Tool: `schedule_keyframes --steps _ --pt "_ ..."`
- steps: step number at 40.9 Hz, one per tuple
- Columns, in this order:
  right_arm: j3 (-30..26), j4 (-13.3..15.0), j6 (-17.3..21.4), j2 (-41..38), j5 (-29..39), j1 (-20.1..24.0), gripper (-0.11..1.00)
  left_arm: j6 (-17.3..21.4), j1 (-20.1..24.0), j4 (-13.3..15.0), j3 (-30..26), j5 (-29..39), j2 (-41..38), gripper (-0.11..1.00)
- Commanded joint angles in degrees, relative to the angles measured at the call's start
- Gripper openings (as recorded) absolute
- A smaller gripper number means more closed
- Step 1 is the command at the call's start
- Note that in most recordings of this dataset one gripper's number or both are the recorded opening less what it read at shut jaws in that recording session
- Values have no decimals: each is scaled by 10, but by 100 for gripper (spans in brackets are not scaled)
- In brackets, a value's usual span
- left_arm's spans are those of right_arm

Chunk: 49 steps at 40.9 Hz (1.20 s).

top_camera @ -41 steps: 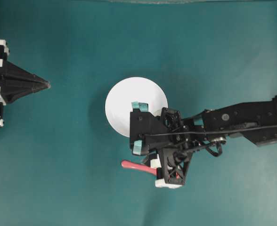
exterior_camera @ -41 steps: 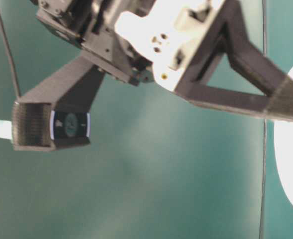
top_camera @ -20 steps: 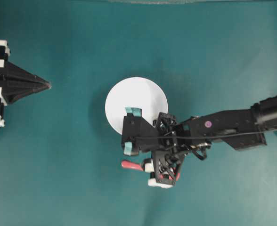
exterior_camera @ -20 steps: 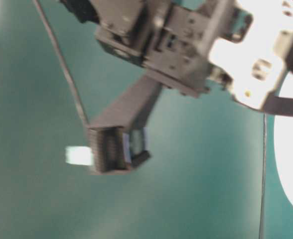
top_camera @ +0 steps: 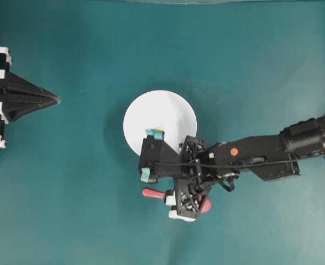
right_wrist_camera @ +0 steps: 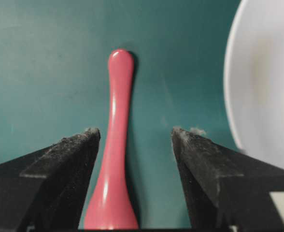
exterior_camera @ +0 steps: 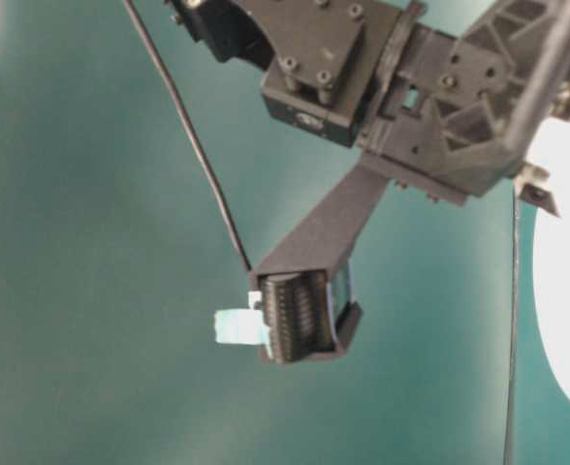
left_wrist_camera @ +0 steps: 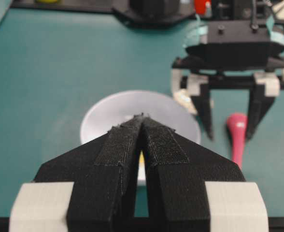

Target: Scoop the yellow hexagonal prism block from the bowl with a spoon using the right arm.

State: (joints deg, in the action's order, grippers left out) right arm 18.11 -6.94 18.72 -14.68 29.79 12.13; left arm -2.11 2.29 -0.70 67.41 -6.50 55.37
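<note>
The pink-red spoon (right_wrist_camera: 114, 145) lies flat on the teal table just in front of the white bowl (top_camera: 162, 110). My right gripper (right_wrist_camera: 134, 131) is open, low over the table, with its fingers on either side of the spoon's handle and not touching it. In the overhead view the right gripper (top_camera: 172, 193) covers the spoon's middle (top_camera: 151, 192). The tiny yellow block (top_camera: 159, 128) sits in the bowl beside the right wrist. My left gripper (top_camera: 54, 99) is shut and empty at the far left, pointing at the bowl (left_wrist_camera: 108, 116).
The right arm (top_camera: 262, 160) stretches across from the right edge and overhangs the bowl's near rim. The left wrist view shows the right gripper (left_wrist_camera: 229, 133) straddling the spoon (left_wrist_camera: 237, 140). Teal table surface (top_camera: 234, 66) surrounds everything.
My right gripper has moved left and come down so its open fingers straddle the spoon handle. The yellow block in the bowl is now uncovered. The left arm has not moved.
</note>
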Motion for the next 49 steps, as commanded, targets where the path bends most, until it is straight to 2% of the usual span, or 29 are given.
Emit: schedule_keyframes --steps 1,28,39,49 --pt "-7 -1 1 4 -4 6 62 0 2 -2 -5 -3 -4 -1" --pt "16 -4 45 -17 -35 21 62 -2 2 -2 -5 -3 -4 -1" --pt "30 -4 47 -19 -69 29 62 -2 2 -1 -5 -3 -4 -1" --pt "29 -4 47 -30 -72 33 62 -2 2 -2 -5 -3 -4 -1"
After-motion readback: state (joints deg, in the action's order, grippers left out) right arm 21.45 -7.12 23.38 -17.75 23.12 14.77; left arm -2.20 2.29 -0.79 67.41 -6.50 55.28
